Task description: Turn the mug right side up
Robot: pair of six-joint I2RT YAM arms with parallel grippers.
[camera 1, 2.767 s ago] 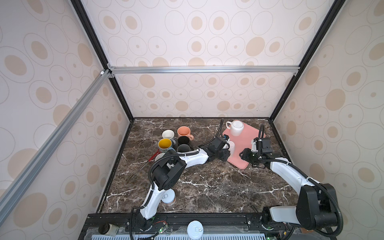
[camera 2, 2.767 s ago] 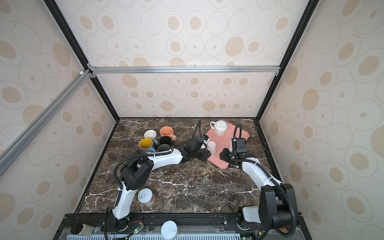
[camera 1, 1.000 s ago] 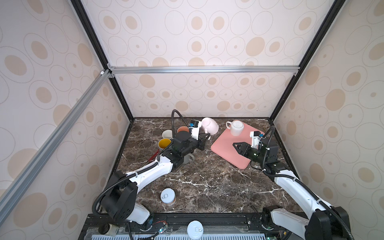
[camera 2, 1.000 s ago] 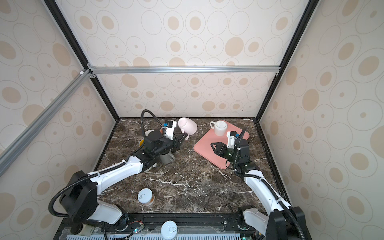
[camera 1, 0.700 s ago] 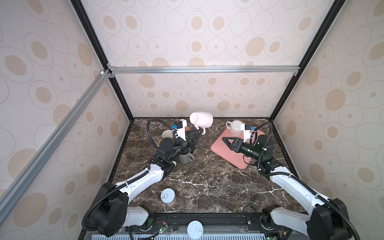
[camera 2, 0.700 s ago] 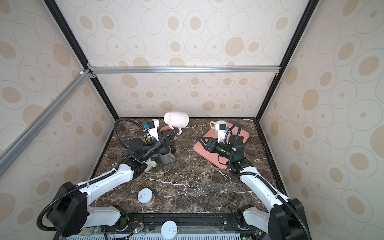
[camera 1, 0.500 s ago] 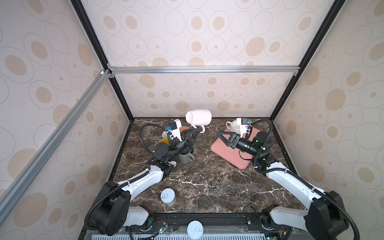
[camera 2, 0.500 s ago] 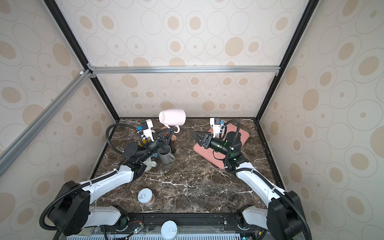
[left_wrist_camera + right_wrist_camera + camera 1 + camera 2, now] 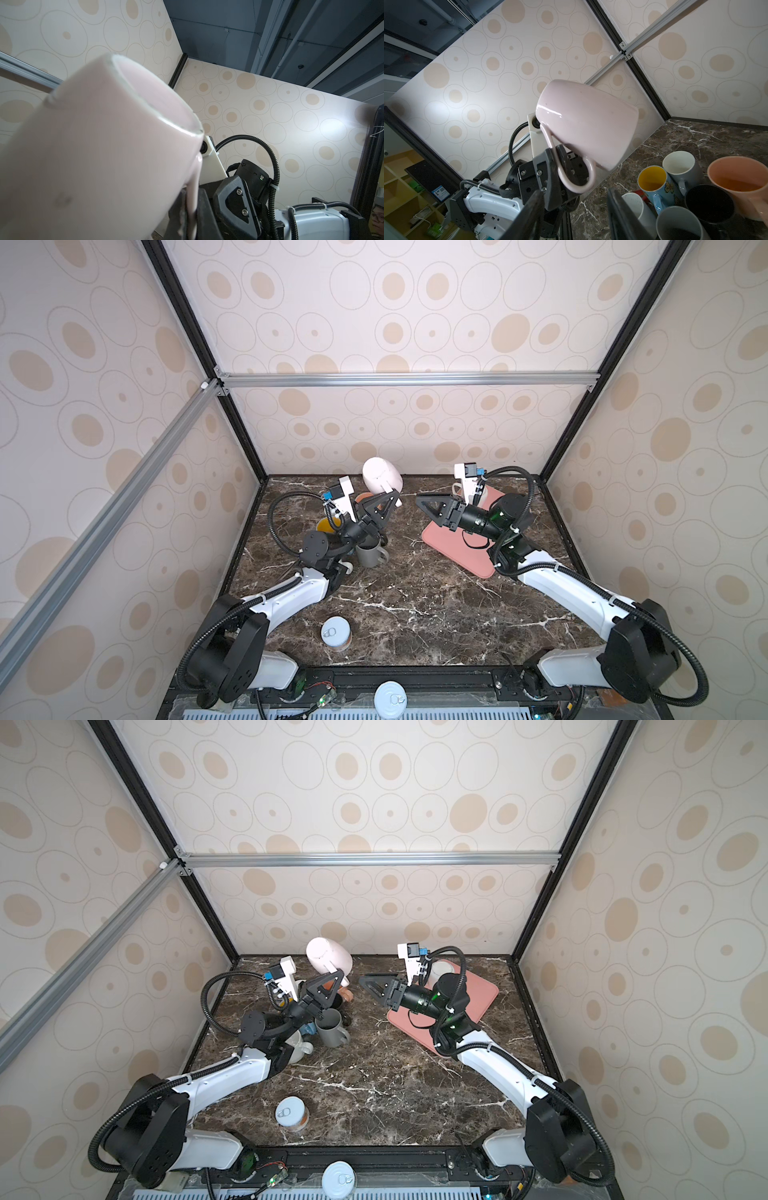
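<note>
L arm was raised, wrist tipped up; L gripper [image 9: 390, 495] clamped tight on pink mug [image 9: 380, 477] handle. R arm stretched twd it, R gripper [image 9: 420, 500] level, jaws apart, empty.

- white link shells [image 9: 291, 601], black round joints [image 9: 232, 651], lower left and right
- black ribbed cable [image 9: 275, 166]; white wrist camera mount [image 9: 465, 481]
- left claw [image 9: 390, 494], right claw [image 9: 420, 501]: black triangular frames, silver screws [image 9: 538, 172]

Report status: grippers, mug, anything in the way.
Left gripper shut on handle of pink mug, aloft, tilted, not upright. Right gripper open, empty, facing it. Other mugs clustered below.
</note>
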